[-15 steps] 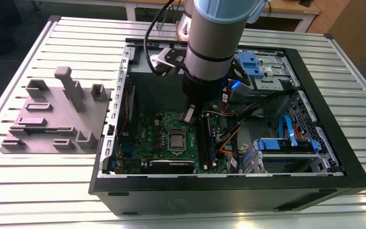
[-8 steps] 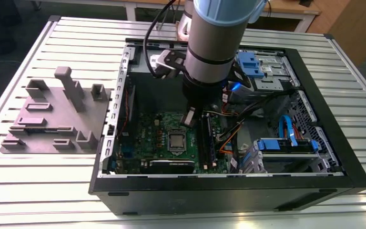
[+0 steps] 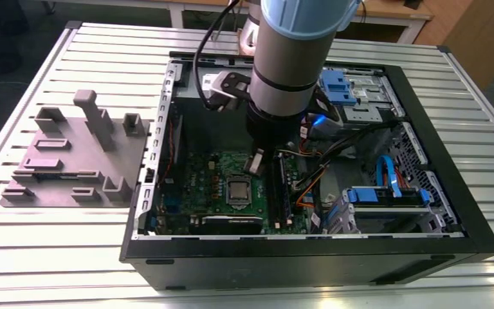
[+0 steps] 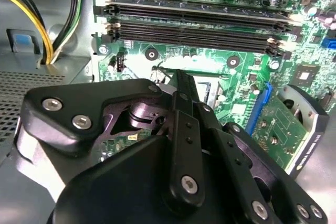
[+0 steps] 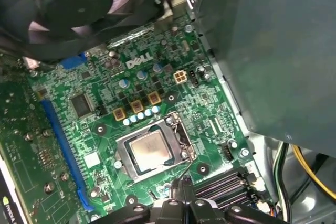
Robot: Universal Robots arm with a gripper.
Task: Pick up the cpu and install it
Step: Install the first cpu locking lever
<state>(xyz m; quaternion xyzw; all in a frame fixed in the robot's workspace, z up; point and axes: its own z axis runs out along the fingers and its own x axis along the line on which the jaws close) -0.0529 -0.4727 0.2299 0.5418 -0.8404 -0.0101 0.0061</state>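
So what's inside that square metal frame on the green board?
The cpu sits flat inside the socket frame on the green board; its silvery top shows. What lies beneath it is covered. The gripper hangs beside the socket.

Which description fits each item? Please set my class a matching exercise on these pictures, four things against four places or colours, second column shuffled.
1. cpu
2. gripper
3. grey stepped block
4. memory slots

A. outside the case, on the slatted table
B. long, dark and partly filled
C. lying in the motherboard socket
D. above the motherboard, beside the socket

Pairs: 1-C, 2-D, 3-A, 4-B
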